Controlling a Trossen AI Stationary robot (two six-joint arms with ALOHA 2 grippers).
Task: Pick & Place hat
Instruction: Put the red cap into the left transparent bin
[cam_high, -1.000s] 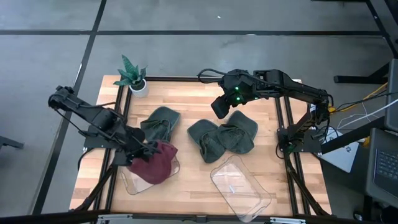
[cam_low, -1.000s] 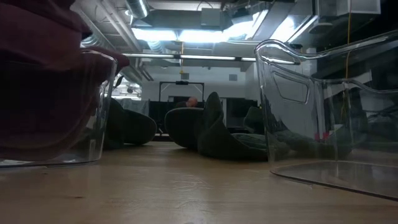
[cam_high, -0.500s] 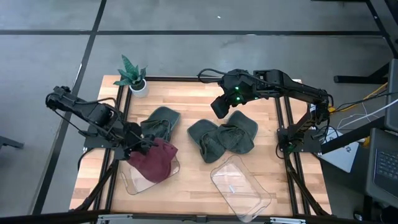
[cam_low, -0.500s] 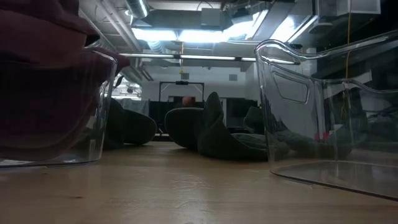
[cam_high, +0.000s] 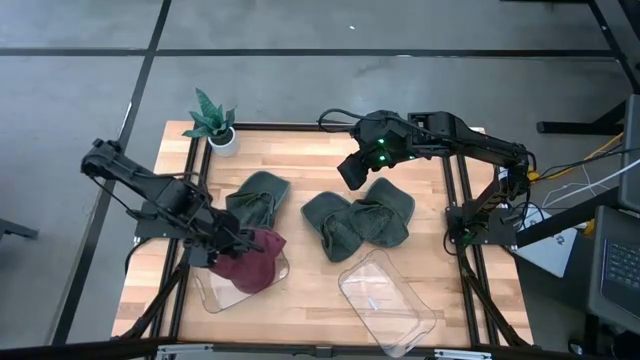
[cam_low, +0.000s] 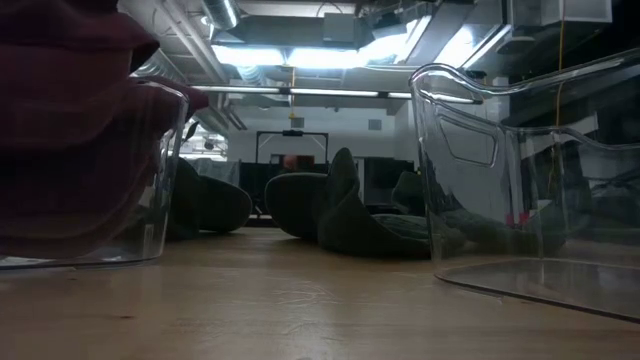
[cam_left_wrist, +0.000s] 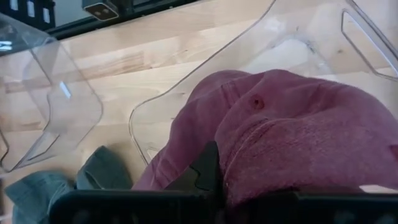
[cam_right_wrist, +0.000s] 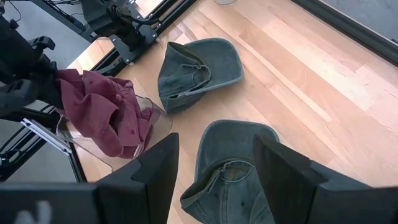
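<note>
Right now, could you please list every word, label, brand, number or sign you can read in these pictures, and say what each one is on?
None: no readable text in any view.
Maroon hat in the left hand: no print visible.
Green hats: no label visible.
Clear bins: unmarked.
Right hand: only a green light, no lettering.
Room behind the table in the low view: any signs are too small to read.

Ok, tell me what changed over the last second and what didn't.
The left gripper, shut on the maroon hat, moved only slightly, keeping the hat over the left clear bin. The right gripper, open, stayed above the green hats; those, the other clear bin and the plant did not move.
</note>
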